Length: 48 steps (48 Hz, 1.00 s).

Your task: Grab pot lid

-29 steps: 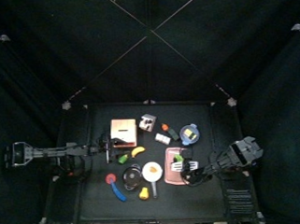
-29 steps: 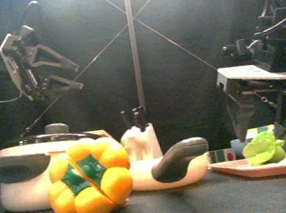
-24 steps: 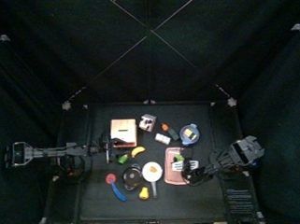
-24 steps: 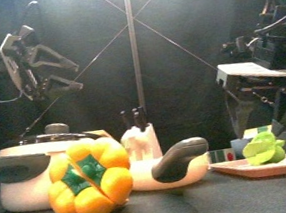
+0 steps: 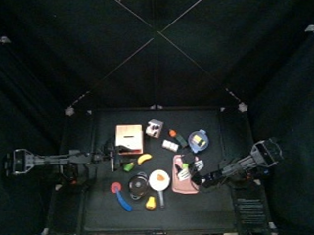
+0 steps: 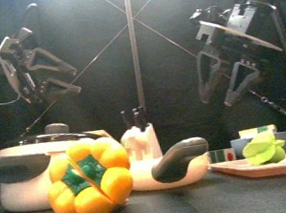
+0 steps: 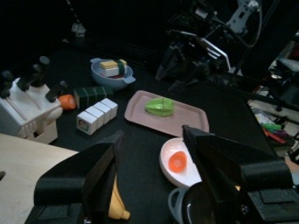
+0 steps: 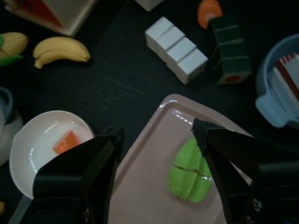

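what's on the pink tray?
On the pink tray lies one green star fruit, also visible in the left wrist view. The right gripper's jaws cover the tray's lower corners in its own wrist view, but the left wrist view shows them empty.

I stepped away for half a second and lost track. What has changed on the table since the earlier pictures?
The right gripper rose and turned to slant downward, open, above the pink tray. Nothing was grasped or released. The left gripper stayed raised and open; the pot lid, yellow pepper and the other items kept their places.
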Tool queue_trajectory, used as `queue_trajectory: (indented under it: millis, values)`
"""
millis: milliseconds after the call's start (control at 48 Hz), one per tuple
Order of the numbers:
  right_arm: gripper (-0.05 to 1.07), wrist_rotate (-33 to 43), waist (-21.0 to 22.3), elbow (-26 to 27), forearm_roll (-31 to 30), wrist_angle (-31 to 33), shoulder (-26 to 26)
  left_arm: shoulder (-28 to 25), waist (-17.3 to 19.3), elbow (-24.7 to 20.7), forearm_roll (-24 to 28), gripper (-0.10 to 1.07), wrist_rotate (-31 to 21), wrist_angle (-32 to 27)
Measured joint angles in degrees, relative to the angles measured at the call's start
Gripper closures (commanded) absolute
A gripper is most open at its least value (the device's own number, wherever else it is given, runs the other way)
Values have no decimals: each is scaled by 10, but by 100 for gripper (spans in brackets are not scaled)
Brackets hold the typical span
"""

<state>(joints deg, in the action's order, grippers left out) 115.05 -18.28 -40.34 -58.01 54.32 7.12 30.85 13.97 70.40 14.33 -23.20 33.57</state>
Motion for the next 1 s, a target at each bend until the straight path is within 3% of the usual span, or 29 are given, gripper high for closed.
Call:
queue_trajectory:
  millis: [146,333,500,708,812,1000]
  values:
    - [8,-62,24,18,2,-38,1,5,-10,11,1,6,1,-1]
    - [8,-76,59,18,14,-75,1,21,-69,11,20,6,1,-35]
    - [8,-76,72,9,23,-85,1,23,-145,-20,21,6,1,-137]
    - [8,-76,76,-5,40,-86,1,16,-219,-86,16,6,-2,-343]
    - [8,-76,76,-16,47,-86,1,3,-240,-99,13,6,0,-373]
    - [8,-76,77,-31,60,-86,1,-45,-265,-106,13,6,-1,-376]
